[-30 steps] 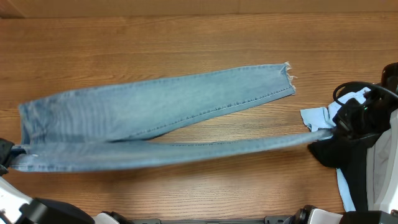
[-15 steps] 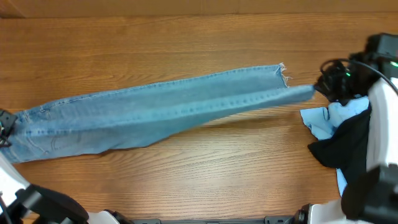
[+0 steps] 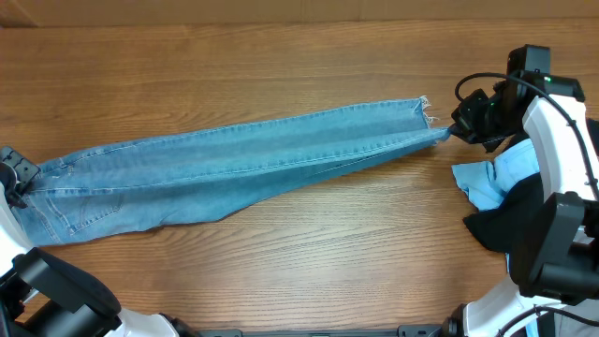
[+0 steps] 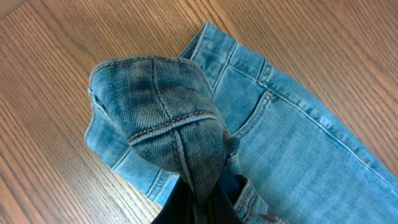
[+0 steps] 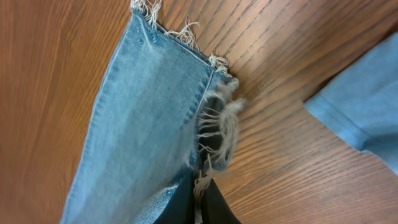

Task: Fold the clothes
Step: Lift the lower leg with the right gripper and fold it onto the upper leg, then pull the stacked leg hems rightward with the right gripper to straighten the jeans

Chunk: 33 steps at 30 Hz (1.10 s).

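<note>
A pair of light-blue jeans (image 3: 234, 164) lies stretched almost the full width of the wooden desk (image 3: 281, 56), waist at the left edge and ankles toward the right, one leg laid along the other so that the pair forms a single long band running slightly uphill toward the far right. The left tool (image 4: 198, 208) is clamped on a bunched fold of the waistband (image 4: 155, 124), lifting that corner into a small peak while the rest of the seat lies flat on the wood. At the other end the right tool (image 5: 198, 208) is pinched shut on the frayed hem (image 5: 217, 124) of the upper leg, just beside the lower leg's ragged edge. Holding both ends appears meant to keep the cloth taut, so that the legs line up seam to seam and wrinkles pull out before the pair is set down. The lengthwise fold looks nearly made; the crosswise folds are not yet begun. Near the right tool, apart from the hems, a bright blue shirt (image 3: 496, 178) and a black garment (image 3: 510, 225) sit heaped at the desk's right edge, clear of the work.
</note>
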Motion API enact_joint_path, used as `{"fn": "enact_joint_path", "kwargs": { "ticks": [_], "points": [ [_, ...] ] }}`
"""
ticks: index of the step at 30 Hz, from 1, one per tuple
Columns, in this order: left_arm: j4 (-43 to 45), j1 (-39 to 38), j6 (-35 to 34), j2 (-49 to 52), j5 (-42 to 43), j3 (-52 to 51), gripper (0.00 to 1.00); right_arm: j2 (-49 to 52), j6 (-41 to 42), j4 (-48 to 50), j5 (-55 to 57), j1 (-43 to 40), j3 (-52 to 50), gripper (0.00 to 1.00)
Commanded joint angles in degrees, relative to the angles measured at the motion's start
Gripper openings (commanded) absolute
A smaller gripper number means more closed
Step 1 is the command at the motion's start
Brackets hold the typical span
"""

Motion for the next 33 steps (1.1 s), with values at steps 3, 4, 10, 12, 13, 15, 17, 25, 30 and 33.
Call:
{"fn": "enact_joint_path", "kwargs": {
  "ticks": [3,4,10,12,13,15,17,25,30,33],
  "points": [
    [-0.59,0.57,2.38,-0.44,-6.38,1.92,0.04,-1.05,-3.26,-6.36,2.93,-3.67,6.51,0.04],
    [-0.79,0.7,2.38,-0.68,-7.34,1.95,0.04,-1.07,-4.37,-8.26,2.91,-4.28,7.87,0.04],
    [-0.81,1.2,2.32,-2.64,-8.28,1.95,0.04,-1.07,-8.17,-17.33,4.52,-6.97,15.39,0.04],
    [-0.46,1.16,2.36,-2.78,-6.78,1.95,0.04,-1.07,-8.37,-18.03,5.97,-7.13,15.89,0.04],
    [-0.44,1.14,2.38,-2.75,-6.03,1.95,0.04,-1.05,-8.39,-17.86,6.32,-7.1,15.87,0.04],
    [-0.31,0.74,2.36,-2.6,-5.16,1.95,0.04,-0.76,-8.37,-17.0,6.54,-6.99,15.78,0.04],
    [-0.15,0.22,2.36,-2.49,-5.2,1.92,0.04,-0.61,-8.28,-14.88,6.56,-6.47,15.17,0.04],
    [0.83,-3.06,2.45,-0.04,-5.75,1.53,0.04,0.68,-5.9,-11.41,9.6,-4.17,13.22,0.04],
    [1.36,-3.15,2.75,1.97,-5.77,1.51,0.04,0.85,-5.14,-9.4,9.7,-4.17,13.22,0.04],
    [1.6,-3.3,2.75,3.48,-5.42,1.51,0.04,2.58,-3.87,-8.31,9.57,-4.13,13.22,0.04]
  ]
}}
